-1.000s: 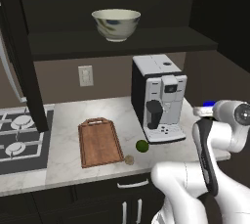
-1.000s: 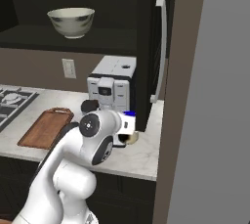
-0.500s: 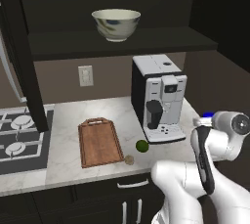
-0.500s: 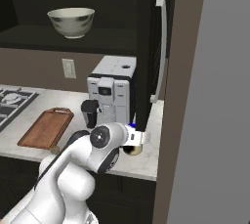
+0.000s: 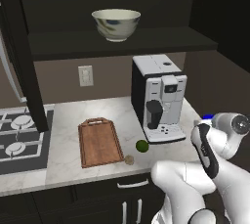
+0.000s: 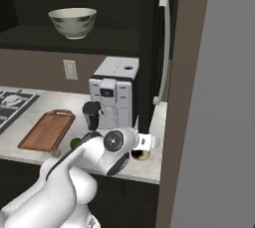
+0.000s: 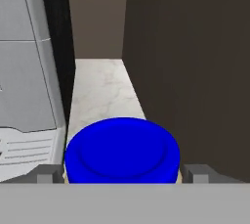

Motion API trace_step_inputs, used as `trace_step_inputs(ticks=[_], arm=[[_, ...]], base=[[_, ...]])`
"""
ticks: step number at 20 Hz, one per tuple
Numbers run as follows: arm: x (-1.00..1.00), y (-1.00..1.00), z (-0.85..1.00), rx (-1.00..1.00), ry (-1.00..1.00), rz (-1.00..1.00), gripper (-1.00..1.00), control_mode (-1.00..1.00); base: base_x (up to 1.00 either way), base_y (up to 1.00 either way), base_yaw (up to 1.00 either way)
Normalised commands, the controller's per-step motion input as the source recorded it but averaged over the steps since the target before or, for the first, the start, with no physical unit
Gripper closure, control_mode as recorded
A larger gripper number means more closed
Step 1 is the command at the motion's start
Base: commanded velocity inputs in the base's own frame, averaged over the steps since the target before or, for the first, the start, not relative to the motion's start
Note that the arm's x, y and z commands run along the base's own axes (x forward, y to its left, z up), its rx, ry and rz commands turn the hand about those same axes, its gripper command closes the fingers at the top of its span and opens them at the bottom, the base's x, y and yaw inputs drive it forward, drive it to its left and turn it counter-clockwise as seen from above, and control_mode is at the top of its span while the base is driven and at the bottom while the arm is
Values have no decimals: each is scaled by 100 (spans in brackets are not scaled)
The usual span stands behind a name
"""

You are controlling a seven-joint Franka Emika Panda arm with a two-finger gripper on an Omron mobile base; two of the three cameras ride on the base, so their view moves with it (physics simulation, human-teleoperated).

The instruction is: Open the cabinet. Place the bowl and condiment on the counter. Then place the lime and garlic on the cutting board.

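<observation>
The condiment (image 7: 122, 150), a small blue-lidded jar, is now being lowered toward the marbled grey-white counter (image 7: 105, 88) beside the white coffee machine (image 5: 159, 100); your arm has dropped lower, and the gripper (image 7: 122, 174) is closed on the jar, holding it. The cream ceramic bowl (image 5: 116, 24) sits on the open dark cabinet's shelf (image 5: 122, 42), looking empty.

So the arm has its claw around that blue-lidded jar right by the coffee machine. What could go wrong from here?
The gripper holds the condiment, a finger on each side. Pulling away, a finger might catch the jar and tip it; it is near the counter edge. The coffee machine and a dark wall flank the jar closely, so the hand could bump either. The bowl waits on the high cabinet shelf, and might fall if gripped poorly.
</observation>
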Motion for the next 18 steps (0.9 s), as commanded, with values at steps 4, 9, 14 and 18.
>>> trace_step_inputs(ticks=[4,9,14,18], arm=[[28,0,-49,0,0,0,100,-100],[17,0,-48,0,0,0,100,-100],[19,0,-37,0,0,0,100,-100],[22,0,-26,0,0,0,100,-100]], base=[[0,0,0],[0,0,0],[0,0,0],[0,0,0]])
